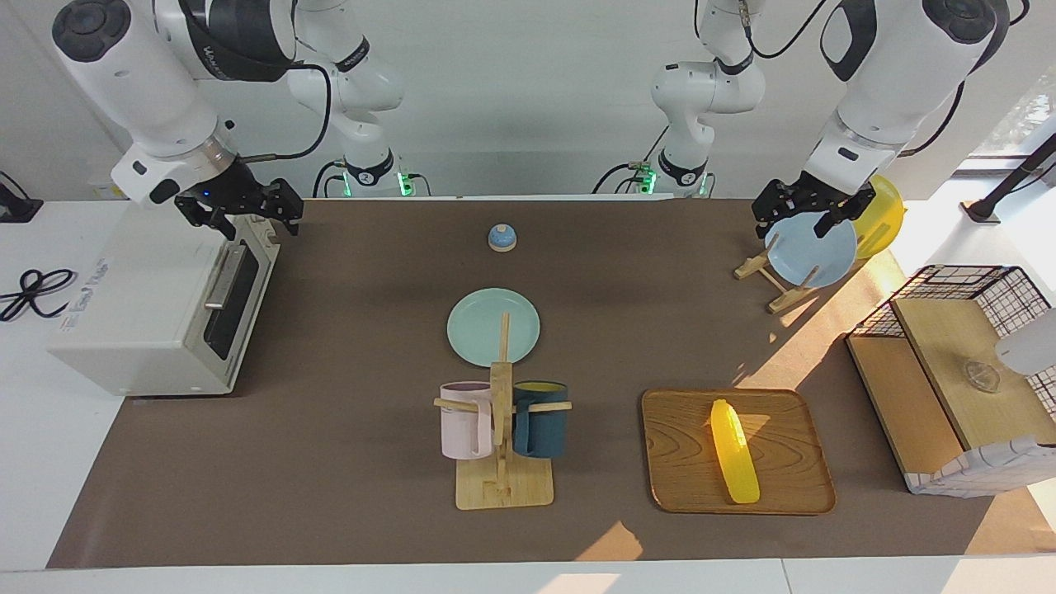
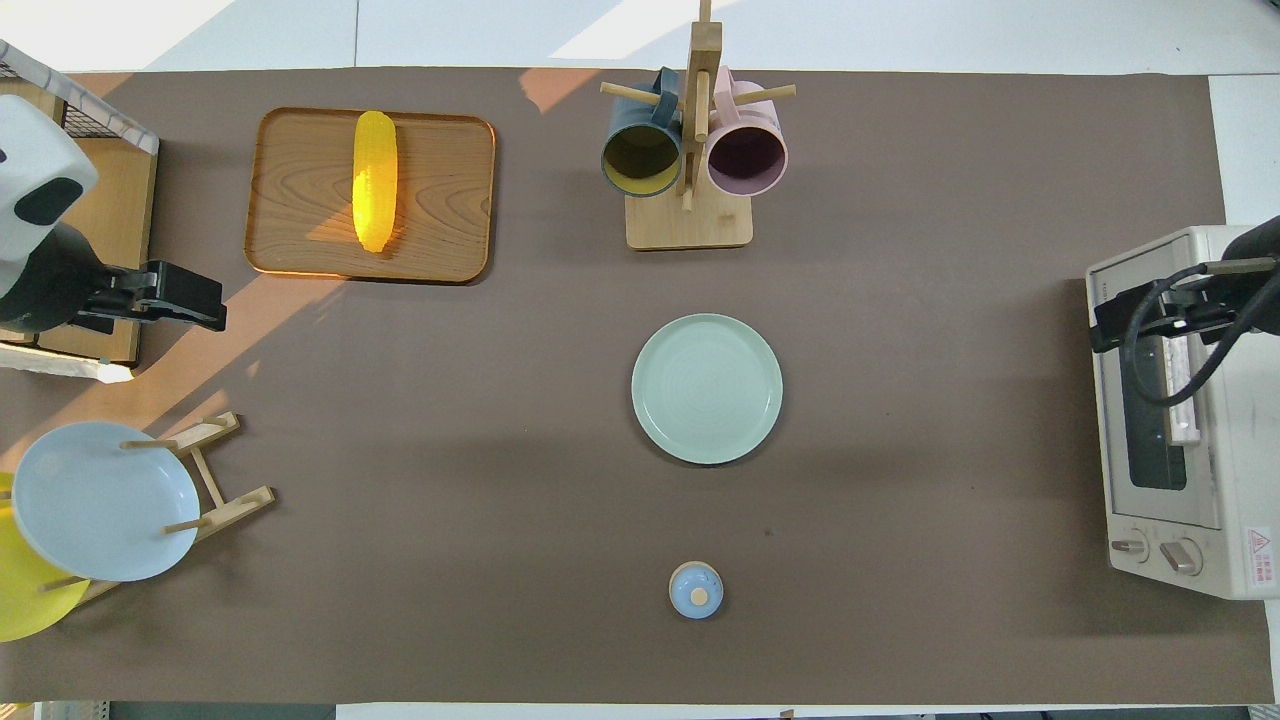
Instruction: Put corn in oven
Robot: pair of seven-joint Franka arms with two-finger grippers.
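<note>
The corn (image 1: pixel 734 451) lay alone on the wooden tray (image 1: pixel 792 483), crosswise over the tray's middle, at the left arm's end of the counter (image 1: pixel 330 462) and well apart from both sets of fingers. The left gripper (image 1: pixel 811 216) hung in the air between the dish rack (image 1: pixel 771 285) and the tray, its fingers spread apart and empty, beyond the pale blue plate (image 1: pixel 813 256) standing in that rack; a yellow dish (image 1: pixel 881 216) stood in the same rack beside the blue one. The tray with the corn lay farther from the robots than that rack.

The oven (image 1: pixel 148 309) sat at the right arm's end of the counter with its dark glass door shut, so what it held could not be seen. The right gripper (image 1: pixel 247 216) hung directly over the oven's top front edge, above the door handle, fingers parted and holding nothing.

Between the two grippers, mid-counter, lay an empty mint-green plate (image 1: pixel 478 326). Farther from the robots than it stood the mug stand (image 1: pixel 502 487), a pink mug (image 1: pixel 464 421) and a dark blue mug (image 1: pixel 540 421) hanging from its pegs. A small blue knobbed lid (image 1: pixel 502 238) rested nearer to the robots than the green plate. A wire basket (image 1: pixel 982 285) stood past the tray at the counter's end
</note>
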